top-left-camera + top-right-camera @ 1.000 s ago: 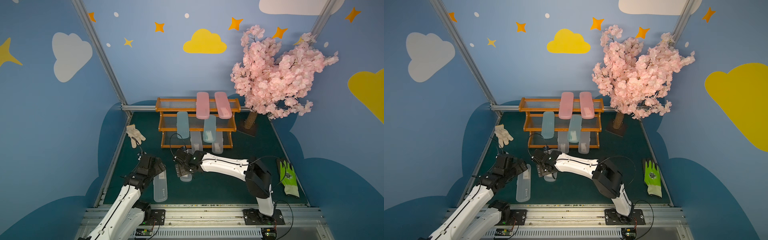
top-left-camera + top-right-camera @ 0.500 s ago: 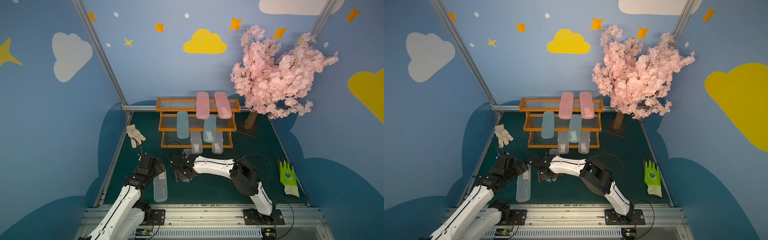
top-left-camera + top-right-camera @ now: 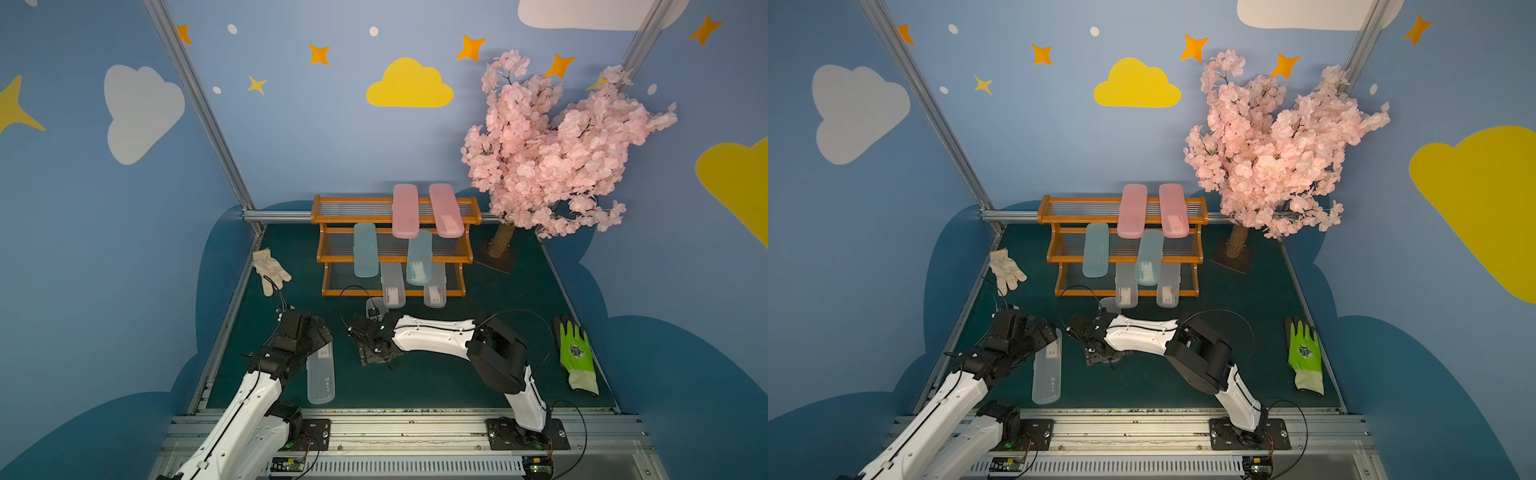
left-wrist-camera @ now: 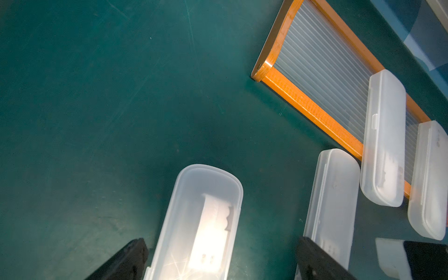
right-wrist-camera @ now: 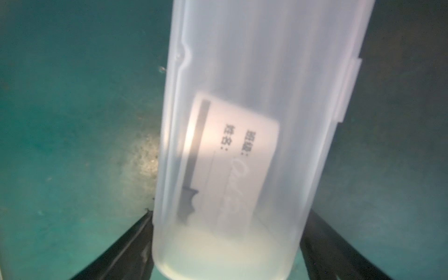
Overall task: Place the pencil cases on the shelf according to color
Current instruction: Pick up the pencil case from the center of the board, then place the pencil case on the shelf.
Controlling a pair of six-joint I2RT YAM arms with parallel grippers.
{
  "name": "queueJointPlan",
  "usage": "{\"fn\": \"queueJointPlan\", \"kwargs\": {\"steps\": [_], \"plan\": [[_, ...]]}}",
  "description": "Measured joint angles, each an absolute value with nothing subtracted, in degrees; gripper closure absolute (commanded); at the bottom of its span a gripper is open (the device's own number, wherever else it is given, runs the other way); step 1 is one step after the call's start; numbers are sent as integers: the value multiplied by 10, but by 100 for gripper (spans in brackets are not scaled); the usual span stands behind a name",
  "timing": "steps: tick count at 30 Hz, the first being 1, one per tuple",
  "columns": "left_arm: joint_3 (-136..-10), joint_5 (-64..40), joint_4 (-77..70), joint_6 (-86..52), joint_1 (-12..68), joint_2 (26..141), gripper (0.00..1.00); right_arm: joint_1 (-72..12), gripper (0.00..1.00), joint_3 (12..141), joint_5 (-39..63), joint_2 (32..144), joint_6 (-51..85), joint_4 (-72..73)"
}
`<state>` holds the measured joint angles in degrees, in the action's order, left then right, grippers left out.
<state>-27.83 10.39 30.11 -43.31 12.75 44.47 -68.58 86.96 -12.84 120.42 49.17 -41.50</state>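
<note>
My right wrist view, unlike the top views, shows right fingers (image 5: 131, 254) flanking the labelled clear case (image 5: 254, 97), grip uncertain; left fingers (image 4: 126, 261) open.

Left arm (image 3: 257, 390) forward, left fingers (image 4: 126, 259) spread wide, right arm (image 3: 432, 338) low, right fingers (image 5: 126, 254) pointing down.

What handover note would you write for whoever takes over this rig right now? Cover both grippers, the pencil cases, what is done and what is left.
Left gripper: open, fingers either side of a clear case lying on the mat.
Right gripper: fingers either side of a second clear case in front of the shelf; grip uncertain.
On the shelf: pink cases on the top tier, blue cases on the middle tier, two clear cases on the bottom tier.
Done: six cases sorted.
Left: the last two clear cases go on the bottom tier.
</note>
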Motion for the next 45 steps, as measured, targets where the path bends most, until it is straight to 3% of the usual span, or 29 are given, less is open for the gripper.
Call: {"fn": "queueJointPlan", "kwargs": {"steps": [4,7,16,24,45], "plan": [[-278,102,301,-437,128,440,0,-689,37,869,-130,1202,492,-412],[-278,101,302,-439,128,437,0,-694,42,865,-138,1199,491,-411],[-278,117,300,-455,124,430,0,-710,42,856,-153,1160,473,-448],[-291,121,269,-463,112,487,0,-708,42,928,-162,1159,434,-466],[-303,119,228,-438,101,530,0,-618,41,1135,-165,1333,401,-469]]}}
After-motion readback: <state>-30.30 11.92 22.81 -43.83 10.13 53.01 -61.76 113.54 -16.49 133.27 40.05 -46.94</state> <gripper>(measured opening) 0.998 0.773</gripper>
